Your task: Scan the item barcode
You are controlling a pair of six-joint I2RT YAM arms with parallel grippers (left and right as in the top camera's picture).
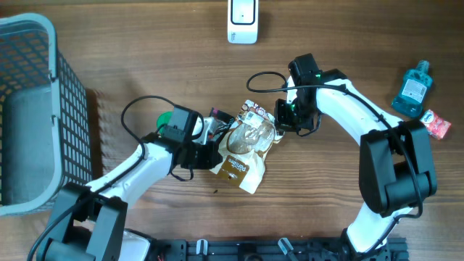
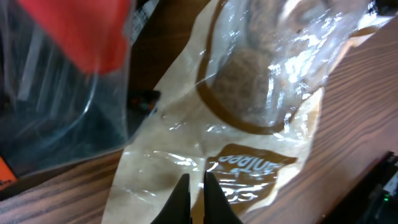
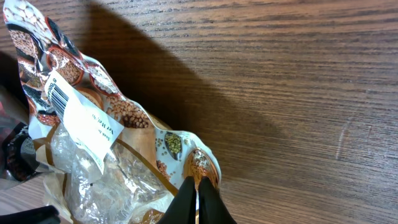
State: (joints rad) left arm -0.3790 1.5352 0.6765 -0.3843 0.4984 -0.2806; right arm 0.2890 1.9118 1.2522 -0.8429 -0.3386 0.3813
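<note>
The item is a crinkly food bag (image 1: 245, 148) with a clear window and a brown label, lying between my two arms at the table's middle. Its white barcode sticker (image 3: 79, 117) faces up near the printed top edge. My right gripper (image 3: 198, 182) is shut on the bag's right corner (image 3: 202, 163). My left gripper (image 2: 193, 179) is shut with its tips on the pale brown film of the bag (image 2: 249, 93), just beside the label. The white scanner (image 1: 242, 20) stands at the table's far edge, well away from the bag.
A grey mesh basket (image 1: 32, 109) fills the left side. A blue bottle (image 1: 413, 88) and a small red packet (image 1: 436, 123) lie at the right. A green object (image 1: 167, 116) sits by the left arm, and something red (image 2: 87, 31) blurs the left wrist view.
</note>
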